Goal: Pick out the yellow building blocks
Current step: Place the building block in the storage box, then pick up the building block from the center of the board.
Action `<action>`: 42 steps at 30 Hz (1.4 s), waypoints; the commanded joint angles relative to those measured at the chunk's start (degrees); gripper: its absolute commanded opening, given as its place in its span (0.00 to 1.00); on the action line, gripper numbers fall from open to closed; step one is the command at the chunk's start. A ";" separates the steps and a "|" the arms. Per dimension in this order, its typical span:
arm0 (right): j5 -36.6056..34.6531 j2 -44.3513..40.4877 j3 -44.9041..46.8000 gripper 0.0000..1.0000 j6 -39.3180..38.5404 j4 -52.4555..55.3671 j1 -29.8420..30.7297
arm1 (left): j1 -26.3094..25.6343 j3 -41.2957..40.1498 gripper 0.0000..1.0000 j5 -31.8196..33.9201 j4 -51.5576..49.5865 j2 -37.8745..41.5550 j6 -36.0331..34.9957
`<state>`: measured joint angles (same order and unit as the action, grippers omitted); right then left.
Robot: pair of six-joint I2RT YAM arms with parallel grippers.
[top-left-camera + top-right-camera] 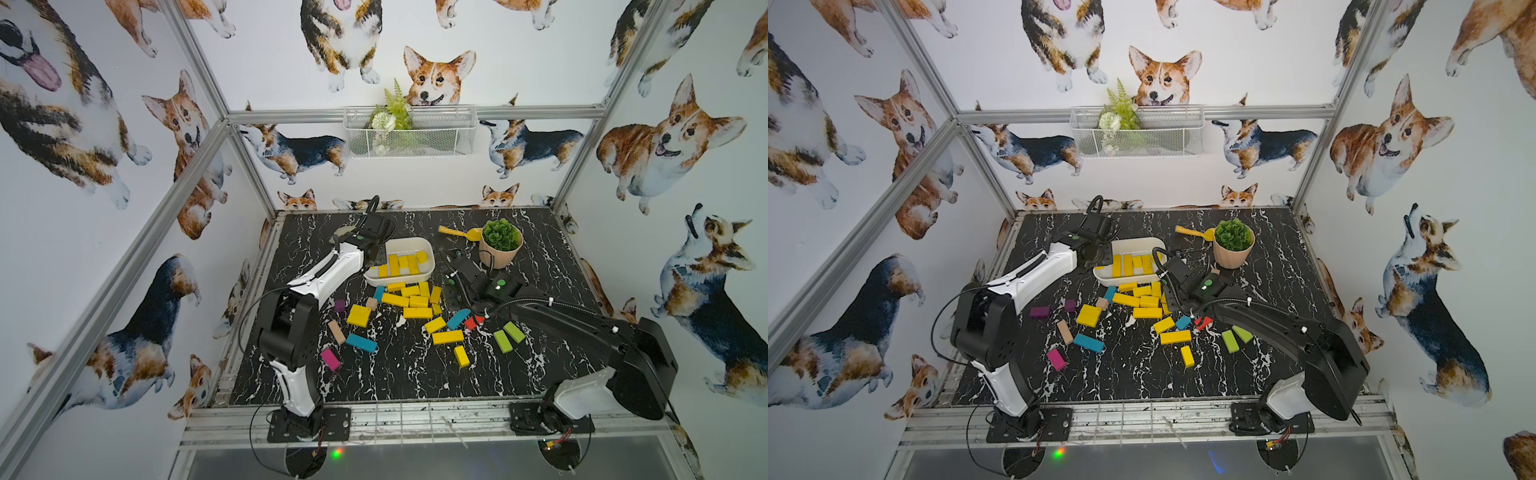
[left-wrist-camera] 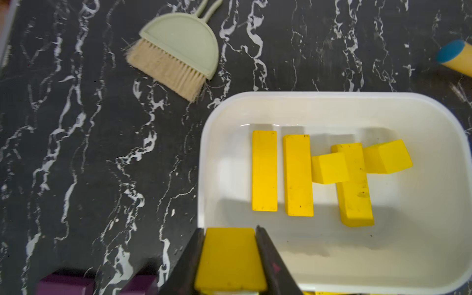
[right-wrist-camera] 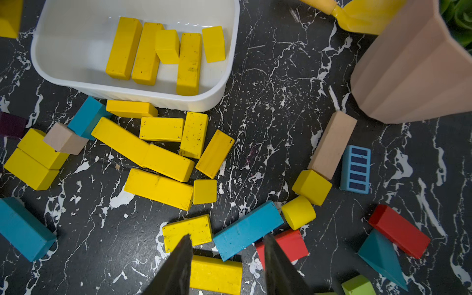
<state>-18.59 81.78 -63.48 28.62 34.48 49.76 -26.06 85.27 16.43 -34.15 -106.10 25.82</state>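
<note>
At the far left, two dark purple blocks [image 2: 66,284] are cut off by the frame edge in the left wrist view, so we cannot tell their shapes. Near them the left gripper [image 2: 229,229] pinches a yellow painted wooden block [image 2: 229,260] between its black fingers [image 2: 270,258]. The block's near end runs out of the picture, and in both top views the arm's own wrist hides the grip. The block hangs over the left rim of the smooth white plastic tub [image 2: 204,153], which has rounded corners.

A pale green plastic hand brush [image 2: 178,51] with tan bristles lies apart from the tub on the black, white-veined marble-look tabletop [image 1: 415,374]. Inside the tub we see three yellow bars and two yellow cubes [image 2: 297,176] bunched toward the middle, with bare floor around them.

Just beside the tub's near wall, loose yellow bars [image 3: 158,189] lie crowded, several touching, among teal, red and plain wood pieces. The right gripper [image 3: 228,237] hovers above this scatter with its jaws apart, holding nothing; a teal bar [image 3: 247,229] shows below between them. The tabletop's near strip gives open room.

At the right, a ribbed peach pot [image 3: 408,76] and a yellow plastic toy scoop [image 3: 357,15] are cropped in the right wrist view.
</note>
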 commanded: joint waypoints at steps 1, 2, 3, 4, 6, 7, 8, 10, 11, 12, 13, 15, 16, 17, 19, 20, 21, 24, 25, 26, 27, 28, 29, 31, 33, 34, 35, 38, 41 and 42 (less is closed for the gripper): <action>-0.42 -0.85 0.43 0.48 1.55 1.00 0.08 | -0.15 4.67 0.21 -0.99 -0.21 -6.16 -2.40; -0.40 -0.93 0.52 0.48 1.66 1.12 0.08 | -0.16 6.63 0.22 -0.11 -1.28 -8.41 -2.69; -0.39 -1.12 0.55 0.48 1.66 1.19 0.08 | -0.17 7.89 0.22 0.59 -2.10 -10.00 -2.79; -0.38 -1.16 0.57 0.48 1.78 1.36 0.08 | -0.05 9.52 0.22 1.51 -2.79 -11.98 -2.88; -0.47 -1.28 0.72 0.48 1.90 1.36 0.08 | 0.10 11.09 0.22 1.93 -2.94 -14.18 -2.35; -0.40 -1.29 0.85 0.48 1.88 1.23 0.08 | 0.29 11.59 0.22 2.10 -2.71 -15.11 -1.96; -0.39 -1.32 0.90 0.48 1.88 1.17 0.08 | 0.44 11.94 0.22 2.20 -2.51 -15.79 -1.68; 0.04 -1.25 1.06 0.48 1.90 0.86 0.08 | 0.75 13.20 0.25 2.38 -2.82 -17.72 -1.15; 0.25 -1.18 1.17 0.48 1.88 0.85 0.08 | 0.96 13.73 0.28 2.29 -3.15 -18.43 -0.93; 0.37 -1.18 1.32 0.48 2.01 0.80 0.08 | 1.06 14.15 0.31 2.46 -3.49 -19.20 -0.65; 0.35 -1.18 1.43 0.48 1.97 0.79 0.05 | 1.12 14.39 0.34 2.79 -3.64 -19.72 -0.45; 0.23 -1.32 1.84 0.48 2.13 0.92 0.08 | 1.29 14.39 0.37 2.99 -3.71 -20.36 -0.27; 0.06 -1.54 2.15 0.48 2.18 0.95 0.08 | 1.35 14.33 0.38 3.07 -3.73 -20.63 -0.26; 0.07 -1.80 2.48 0.48 2.36 1.08 0.08 | 1.36 14.26 0.39 3.25 -3.73 -20.75 -0.25; 0.30 -2.32 3.23 0.48 2.66 0.98 0.08 | 1.45 14.22 0.42 3.35 -3.72 -21.06 -0.28; 0.45 -2.69 3.68 0.48 2.91 1.01 0.08 | 1.45 14.14 0.46 3.40 -3.73 -20.98 -0.21; 0.41 -2.96 3.86 0.48 3.01 1.10 0.08 | 1.46 14.13 0.49 3.38 -3.64 -20.85 -0.18; 0.21 -3.79 4.80 0.48 3.52 1.49 0.08 | 1.37 13.88 0.57 3.15 -3.40 -19.72 0.08; 0.25 -4.04 4.94 0.48 3.63 1.59 0.08 | 1.41 13.75 0.59 2.99 -3.30 -19.22 0.05; 0.42 -4.41 5.19 0.48 3.72 1.86 0.08 | 1.44 13.69 0.60 2.85 -3.20 -18.46 0.04; 0.78 -4.67 5.37 0.48 3.82 1.98 0.08 | 1.40 13.48 0.62 2.69 -3.05 -17.53 0.10; 1.20 -4.86 5.52 0.48 3.80 2.30 0.08 | 1.30 13.14 0.62 2.57 -2.83 -16.58 0.10; 1.73 -5.08 5.68 0.48 3.74 2.70 0.08 | 1.34 12.80 0.63 2.31 -2.56 -15.33 -0.03; 3.02 -5.44 6.21 0.49 3.79 3.73 0.36 | 0.99 11.99 0.64 2.20 -2.10 -12.46 -0.08; 3.69 -5.74 7.09 0.50 4.50 5.29 1.55 | 0.65 10.68 0.64 2.00 -1.59 -8.72 -0.19; 3.82 -5.85 7.58 0.51 4.89 6.09 2.33 | 0.57 9.88 0.64 1.93 -1.20 -7.10 -0.08; 3.82 -5.84 8.04 0.53 5.61 6.88 3.33 | 0.34 8.69 0.65 1.79 -0.74 -4.88 0.21; 3.60 -5.71 9.40 0.58 9.05 10.09 7.29 | 0.18 3.86 0.65 0.37 1.36 1.73 2.24; 5.01 -5.06 11.14 0.60 13.70 12.49 10.40 | 0.06 -3.41 0.64 -1.49 4.54 8.70 5.40; 6.02 -4.88 12.05 0.60 15.09 12.69 11.27 | 0.00 -6.37 0.64 -2.06 5.71 10.60 6.57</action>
<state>-14.76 76.38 -53.28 36.34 42.35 58.59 -25.89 85.32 16.69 -32.14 -100.55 27.94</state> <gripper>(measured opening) 0.597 0.641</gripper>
